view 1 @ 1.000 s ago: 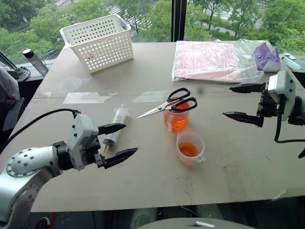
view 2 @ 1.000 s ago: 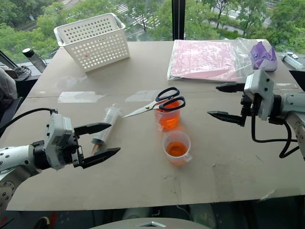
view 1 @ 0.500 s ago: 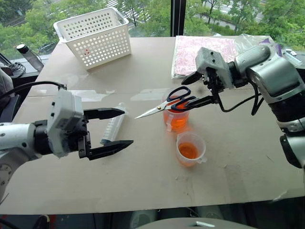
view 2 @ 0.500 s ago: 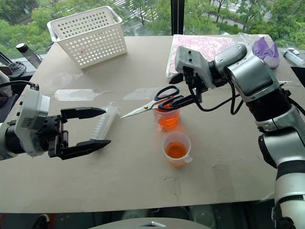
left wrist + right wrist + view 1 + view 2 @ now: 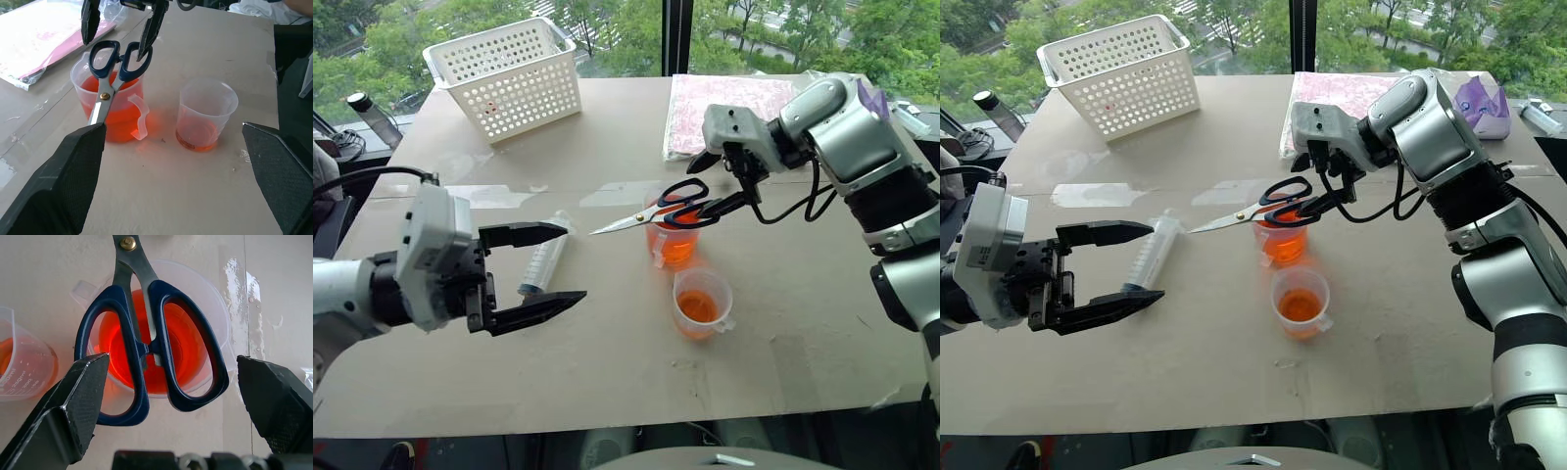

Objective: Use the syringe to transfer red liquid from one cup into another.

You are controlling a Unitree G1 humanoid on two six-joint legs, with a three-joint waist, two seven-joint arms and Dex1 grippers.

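The clear syringe (image 5: pixel 546 260) lies flat on the brown table (image 5: pixel 607 372), left of two clear cups. The far cup (image 5: pixel 671 243) holds red liquid (image 5: pixel 188 345), and blue-handled scissors (image 5: pixel 677 204) rest across its rim. The near cup (image 5: pixel 702 302) holds a shallower layer of the same liquid. My right gripper (image 5: pixel 700 193) is open and hangs just above the scissors' handles (image 5: pixel 151 347), one finger on each side. My left gripper (image 5: pixel 576 262) is open in the air, above and in front of the syringe, holding nothing.
A white perforated basket (image 5: pixel 507 76) stands at the back left. Pink sheets in a clear bag (image 5: pixel 734 113) lie at the back right, beside a purple object (image 5: pixel 1487 106). A dark bottle (image 5: pixel 370 116) stands off the table's left edge.
My right arm has swung in from the right side to above the scissors' handles. My left gripper has risen a little over the syringe. Cups, scissors and syringe have stayed put.
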